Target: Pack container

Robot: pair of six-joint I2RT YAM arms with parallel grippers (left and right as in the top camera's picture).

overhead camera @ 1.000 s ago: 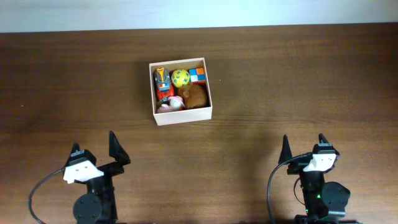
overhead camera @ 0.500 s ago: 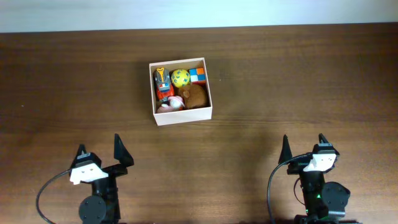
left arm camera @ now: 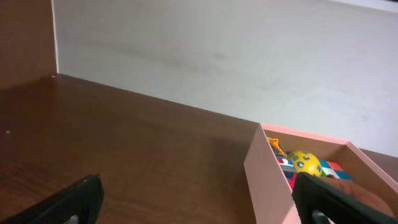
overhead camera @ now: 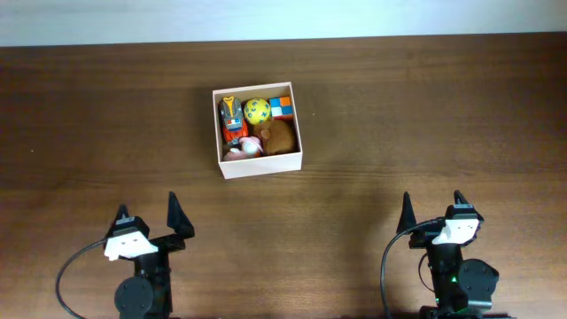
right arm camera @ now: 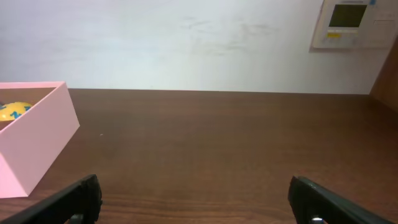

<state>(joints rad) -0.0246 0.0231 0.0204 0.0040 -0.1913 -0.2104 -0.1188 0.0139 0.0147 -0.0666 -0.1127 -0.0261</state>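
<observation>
The container point(overhead camera: 263, 165), a square white-walled box, sits on the brown table left of centre and toward the back. It holds a yellow ball point(overhead camera: 258, 111), a brown plush point(overhead camera: 279, 136), an orange toy car point(overhead camera: 232, 120), a coloured cube point(overhead camera: 282, 107) and a pink toy point(overhead camera: 246, 149). My left gripper point(overhead camera: 147, 206) is open and empty near the front edge, well short of the box. The left wrist view shows the left gripper point(left arm camera: 199, 199) with the box wall point(left arm camera: 267, 168) and ball point(left arm camera: 305, 162) ahead on the right. My right gripper point(overhead camera: 432, 197) point(right arm camera: 196, 199) is open and empty at the front right, the box point(right arm camera: 37, 143) far to its left.
A white wall runs behind the table's far edge point(overhead camera: 283, 40). A wall thermostat point(right arm camera: 351, 22) hangs at the upper right of the right wrist view. Bare brown tabletop point(overhead camera: 354, 204) lies between the grippers and the box.
The left arm has shifted a little to the right, its gripper still open. The right arm and the box have not moved.
</observation>
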